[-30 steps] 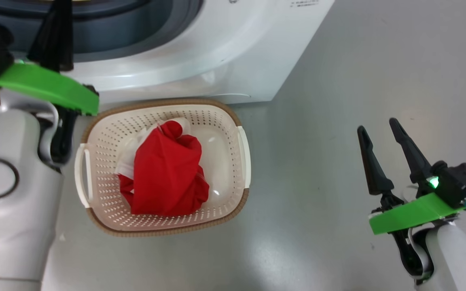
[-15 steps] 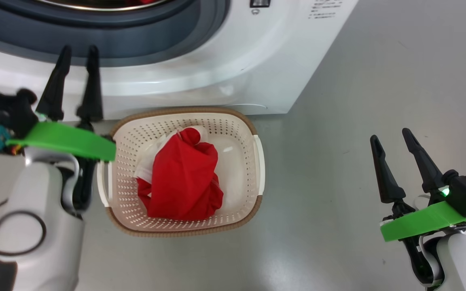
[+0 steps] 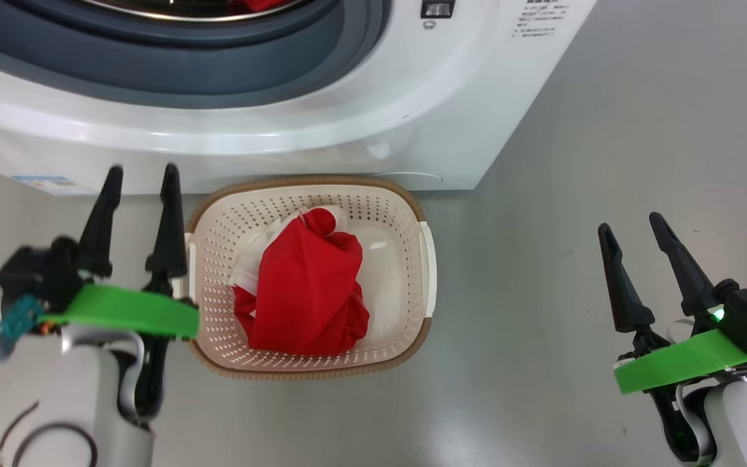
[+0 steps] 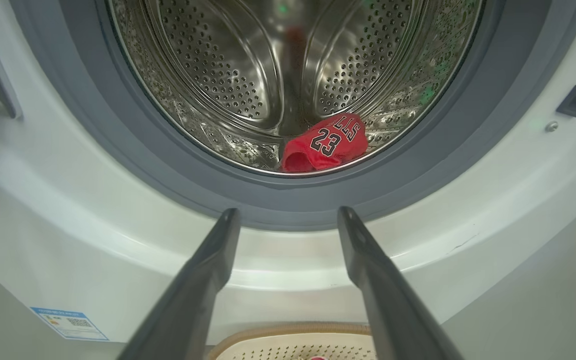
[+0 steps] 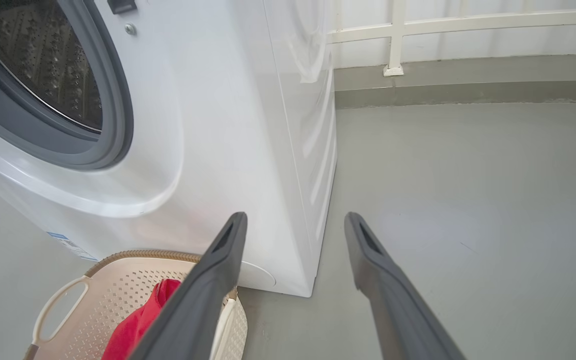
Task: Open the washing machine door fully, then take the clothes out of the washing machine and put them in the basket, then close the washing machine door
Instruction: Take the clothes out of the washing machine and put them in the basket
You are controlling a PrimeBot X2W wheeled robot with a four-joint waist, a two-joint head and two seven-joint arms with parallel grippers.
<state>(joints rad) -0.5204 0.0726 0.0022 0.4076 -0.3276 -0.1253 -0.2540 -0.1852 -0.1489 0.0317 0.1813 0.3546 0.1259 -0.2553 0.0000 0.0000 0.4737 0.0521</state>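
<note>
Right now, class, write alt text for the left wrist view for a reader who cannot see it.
A red jersey numbered 23 lies in the steel drum of the white washing machine; the left gripper's dark fingers stand apart below.

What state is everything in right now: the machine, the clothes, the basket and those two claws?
washing machine: opening uncovered, drum exposed.
red jersey: lying at the drum's bottom, not yet taken out.
basket: upright on the floor, in front of the machine.
red bundle: lying loose inside the basket.
left gripper: open, empty.
right gripper: open, empty.
</note>
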